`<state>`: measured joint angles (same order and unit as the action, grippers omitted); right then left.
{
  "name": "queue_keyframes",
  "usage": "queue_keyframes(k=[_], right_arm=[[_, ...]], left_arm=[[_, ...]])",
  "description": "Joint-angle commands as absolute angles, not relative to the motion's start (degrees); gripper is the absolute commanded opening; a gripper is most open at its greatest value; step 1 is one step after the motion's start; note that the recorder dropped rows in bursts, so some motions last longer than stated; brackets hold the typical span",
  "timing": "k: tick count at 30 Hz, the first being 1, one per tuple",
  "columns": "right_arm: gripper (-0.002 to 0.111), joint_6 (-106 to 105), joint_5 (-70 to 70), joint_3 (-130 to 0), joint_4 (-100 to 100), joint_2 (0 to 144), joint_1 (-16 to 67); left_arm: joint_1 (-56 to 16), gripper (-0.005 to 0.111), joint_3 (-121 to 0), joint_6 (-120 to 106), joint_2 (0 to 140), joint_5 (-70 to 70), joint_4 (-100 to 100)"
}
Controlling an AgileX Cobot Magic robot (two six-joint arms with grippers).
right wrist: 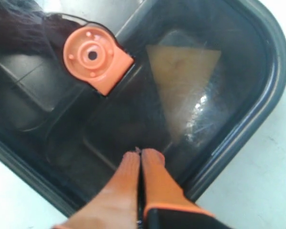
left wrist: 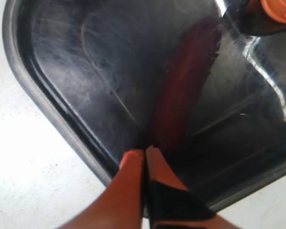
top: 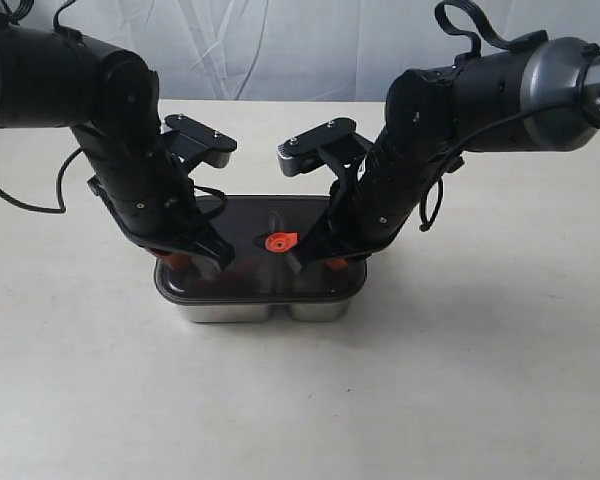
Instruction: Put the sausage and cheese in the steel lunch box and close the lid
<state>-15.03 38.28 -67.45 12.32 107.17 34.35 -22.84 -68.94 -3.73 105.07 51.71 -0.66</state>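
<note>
- Pressing on the lid (top: 252, 268): left gripper (left wrist: 145, 153) and right gripper (right wrist: 140, 155), each with fingers together and holding nothing, tips at its surface.
- Lid sits atop the steel lunch box (top: 265, 308); sausage (left wrist: 181, 100) shows through its left end, cheese (right wrist: 183, 81) through its right.
- Handling, judged: lid rigid, smooth, slippery; push near the rim, not the valve tab (right wrist: 93, 57).

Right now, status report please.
Shut: left gripper, right gripper, tips on lid. Under it, sausage and cheese in steel lunch box. Nothing blocking.
</note>
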Motion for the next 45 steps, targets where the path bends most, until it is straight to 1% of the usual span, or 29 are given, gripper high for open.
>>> queue_keyframes(k=[1,10,16,20,23,28,34,38,41,45], right_arm=[[-0.001,-15.5,41.9,-66.6,12.1,109.0,34.1],[-0.001,-15.5,42.2,-66.6,11.8,110.4,34.1],[-0.001,-13.5,38.0,-66.6,11.1,105.7,34.0],[-0.001,-9.0,36.1,-66.6,6.2,99.1,34.0],[-0.001,-5.6,37.5,-66.6,1.3,93.5,33.9],[-0.001,-3.0,39.1,-64.1,1.3,83.0,33.3],[-0.001,-2.9,35.7,-54.2,5.2,68.0,33.3],[-0.001,-2.9,33.1,-46.1,8.3,57.5,33.3],[-0.001,-2.9,31.5,-41.5,9.7,51.1,33.3],[-0.001,-2.9,31.6,-38.9,9.7,46.0,33.3]], left_arm=[[-22.9,0.000,-68.1,-3.5,108.7,56.8,-1.8],[-22.9,0.000,-68.1,-3.4,109.0,52.0,-2.2],[-22.9,0.000,-68.1,0.8,104.7,49.4,2.9],[-22.9,0.000,-68.1,2.6,98.0,44.9,3.3],[-22.9,0.000,-68.1,3.0,92.3,42.6,3.3],[-22.9,0.000,-66.2,3.0,81.0,39.0,1.4],[-23.7,0.000,-58.5,2.5,67.0,34.5,-3.5],[-25.1,0.000,-50.9,2.5,57.4,31.4,-4.0],[-25.2,0.000,-46.1,2.5,51.4,27.9,-5.8],[-25.2,0.000,-42.6,2.5,45.7,26.4,-6.7]])
